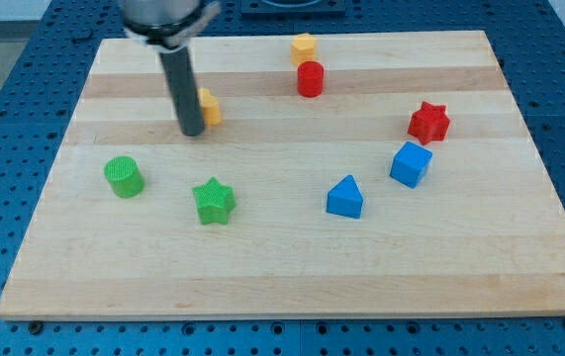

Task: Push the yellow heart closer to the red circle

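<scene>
The yellow heart lies in the upper left part of the wooden board, partly hidden behind my rod. My tip rests on the board just left of and below the heart, touching or almost touching it. The red circle, a short red cylinder, stands near the view's top centre, well to the right of the heart and slightly higher. A yellow hexagon sits just above the red circle.
A green cylinder and a green star lie at the lower left. A blue triangular block, a blue cube and a red star lie at the right. The board's top edge is near the red circle.
</scene>
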### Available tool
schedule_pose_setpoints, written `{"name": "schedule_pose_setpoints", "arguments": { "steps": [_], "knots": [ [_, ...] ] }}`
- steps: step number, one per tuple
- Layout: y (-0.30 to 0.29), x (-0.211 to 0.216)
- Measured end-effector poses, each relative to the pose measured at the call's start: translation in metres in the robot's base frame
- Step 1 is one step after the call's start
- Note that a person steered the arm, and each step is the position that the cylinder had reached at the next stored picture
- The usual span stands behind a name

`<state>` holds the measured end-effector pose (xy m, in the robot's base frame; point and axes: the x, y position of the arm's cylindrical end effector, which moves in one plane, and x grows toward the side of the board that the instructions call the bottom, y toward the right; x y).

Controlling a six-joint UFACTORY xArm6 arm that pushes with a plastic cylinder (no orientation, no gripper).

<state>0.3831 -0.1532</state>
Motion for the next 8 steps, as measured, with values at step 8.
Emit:
{"name": "schedule_pose_setpoints", "arguments": {
  "steps": [8],
  "knots": [
    [0.017,-0.048]
  ]
}}
